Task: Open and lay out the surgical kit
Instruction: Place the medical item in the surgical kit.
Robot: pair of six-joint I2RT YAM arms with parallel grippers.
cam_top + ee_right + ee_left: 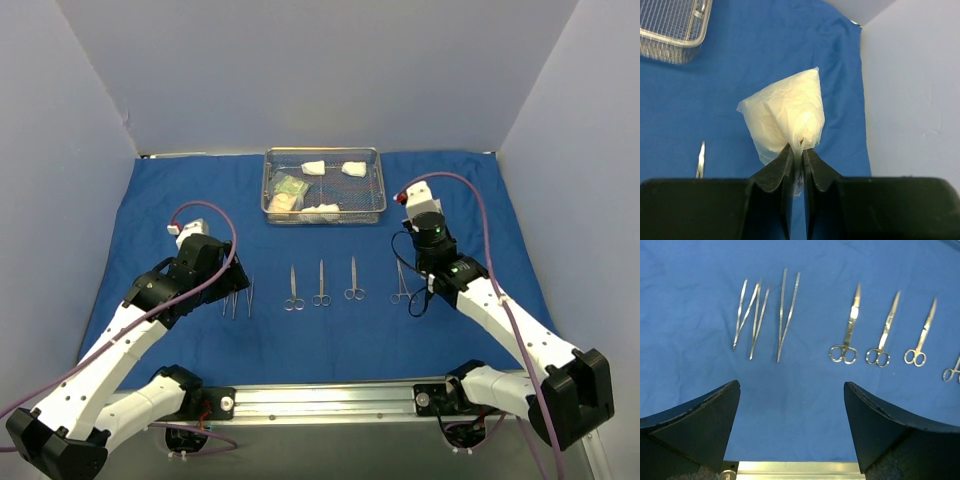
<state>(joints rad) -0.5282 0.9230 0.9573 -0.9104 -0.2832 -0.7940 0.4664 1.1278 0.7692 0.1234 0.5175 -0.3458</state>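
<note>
right wrist: right tool (799, 150) pinches clear packet (785, 117), contents unclear | left tool (791, 385) spread wide over blue drape (685, 370)

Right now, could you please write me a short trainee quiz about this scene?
1. True or false: the right gripper is shut on a white packet.
2. Where does the wire-mesh tray stand on the blue drape? A near edge; B far edge, middle; C left corner.
3. Fill in: the left gripper, near the tweezers, is ___.
Key: 1 true; 2 B; 3 open.
</note>
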